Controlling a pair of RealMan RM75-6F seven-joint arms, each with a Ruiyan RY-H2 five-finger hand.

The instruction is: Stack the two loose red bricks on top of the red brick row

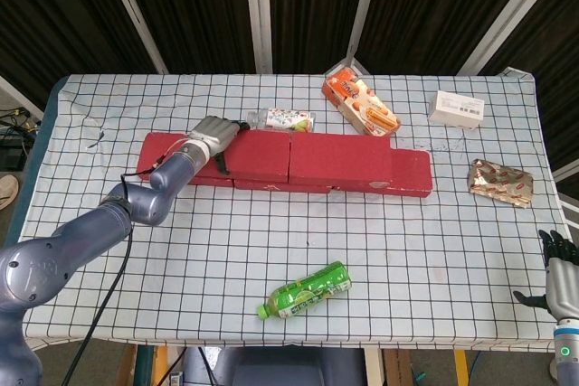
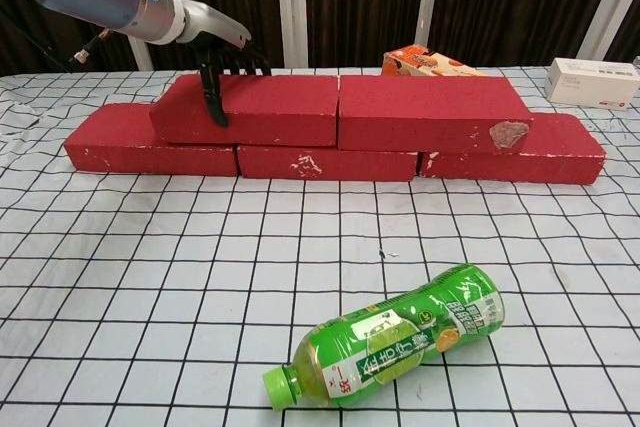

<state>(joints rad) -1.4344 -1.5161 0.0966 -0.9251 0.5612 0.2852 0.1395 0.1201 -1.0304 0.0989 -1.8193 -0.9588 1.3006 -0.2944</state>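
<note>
The stacked bricks [image 1: 289,160] wall off mid-frame. A green bottle [image 1: 304,290] lies lower centre; bare cloth between them gives my hands passage across the table [image 1: 434,250].

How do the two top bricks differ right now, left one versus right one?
The left top brick has the left hand resting on it; the right top brick is untouched. The right brick bears a pale chipped patch at its front right corner; the left brick's front looks clean. Both are red, lie flat on the bottom row and meet end to end.
</note>
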